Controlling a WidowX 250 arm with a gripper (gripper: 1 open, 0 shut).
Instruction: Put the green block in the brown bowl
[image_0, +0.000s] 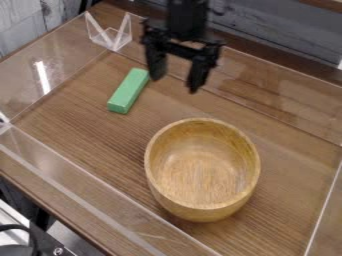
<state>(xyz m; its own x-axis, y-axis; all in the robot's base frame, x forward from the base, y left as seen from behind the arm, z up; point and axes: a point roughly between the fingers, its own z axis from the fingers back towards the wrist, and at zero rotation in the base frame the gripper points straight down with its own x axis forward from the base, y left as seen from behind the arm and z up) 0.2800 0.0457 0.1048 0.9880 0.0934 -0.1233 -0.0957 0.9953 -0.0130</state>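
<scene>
Gripper (179, 76) jaws wide open, empty, just right of green block (128, 90). Brown bowl (202, 168) well apart, nearer camera. Clear wall (80, 225) rims wooden bench (287, 110).

The pincer (178, 74) points straight down, jaws spread wide.

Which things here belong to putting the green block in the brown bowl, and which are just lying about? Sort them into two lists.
For the job:
- green block, lying flat on the wooden table
- brown bowl, empty
- gripper, fingers open, beside the block

Just there:
- clear plastic piece at the back
- clear wall round the table
</scene>
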